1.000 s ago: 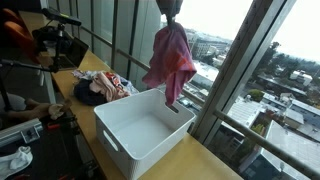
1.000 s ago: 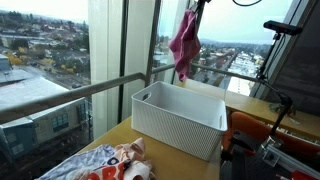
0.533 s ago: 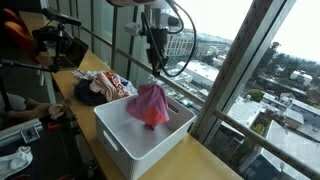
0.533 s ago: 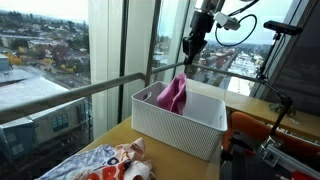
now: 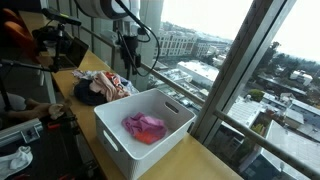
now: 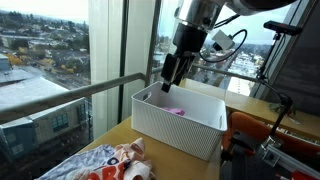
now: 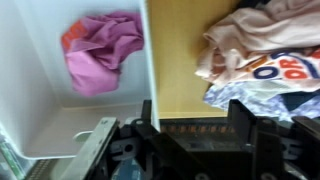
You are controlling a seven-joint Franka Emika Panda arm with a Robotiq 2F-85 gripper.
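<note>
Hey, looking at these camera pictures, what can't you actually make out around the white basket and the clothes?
- Pink cloth: in an exterior view, the near wall of the white basket hides all but a sliver.
- Pile of clothes: cut off by the bottom edge of that view, and by the top and right edges of the wrist view.
- Printed lettering on the pile: only partly readable in the wrist view.

Wrist view, at your gripper's side: one piece of lettering stands on the white garment (image 7: 272,72). It is large orange block capitals that look like "DR", cut off by folds and the frame edge. The rest of the word is too blurred to read.
</note>
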